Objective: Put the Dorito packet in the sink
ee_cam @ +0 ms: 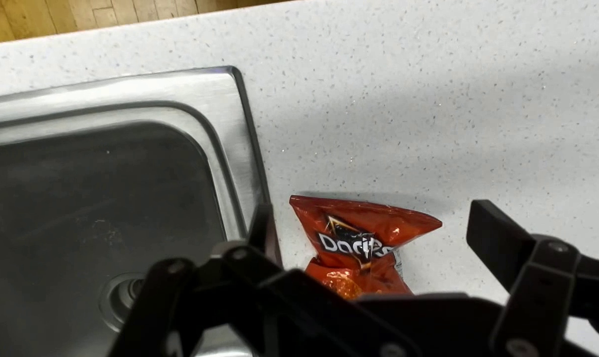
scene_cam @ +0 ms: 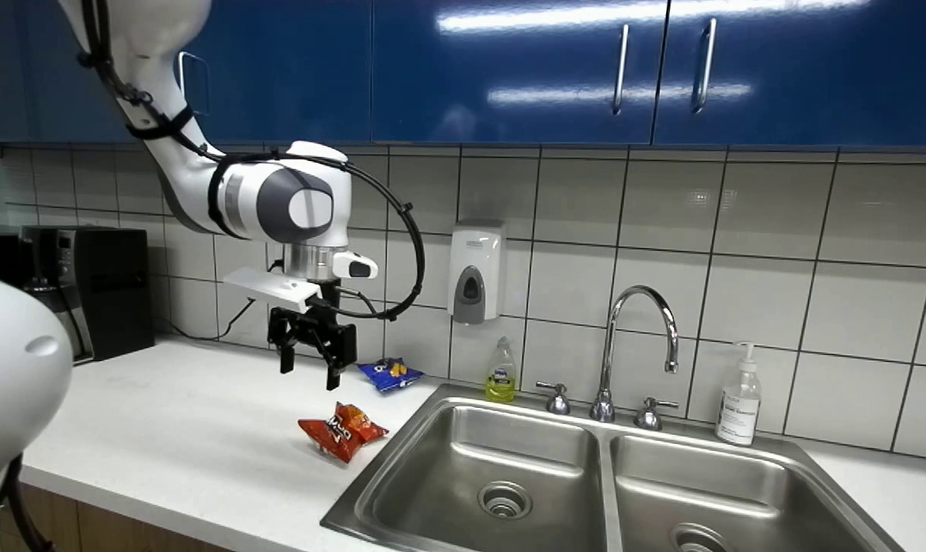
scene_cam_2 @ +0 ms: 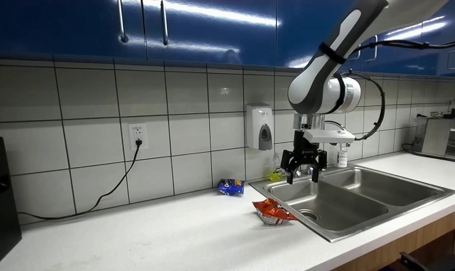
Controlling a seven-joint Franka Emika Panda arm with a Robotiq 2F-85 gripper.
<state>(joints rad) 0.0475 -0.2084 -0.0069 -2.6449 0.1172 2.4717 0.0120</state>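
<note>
Nearest in the wrist view, the 2 fingers (ee_cam: 500, 238) stand wide, holding nothing. The bag (ee_cam: 354, 243), on the counter (ee_cam: 428, 124) just beside the sink (ee_cam: 230, 114), should be light, soft, slick and easily crushed; its narrowed middle seems the best hold. It lies below the fingers, framed between them in that view.

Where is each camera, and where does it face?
An exterior view: nearer the sink, angled toward the black machine; arm and fingers show.
An exterior view: nearer the outlet, angled toward the sink; arm and fingers show.
Wrist view: on the wrist, looking down at the red packet; fingers show.
Both exterior views share sink and red packet.
</note>
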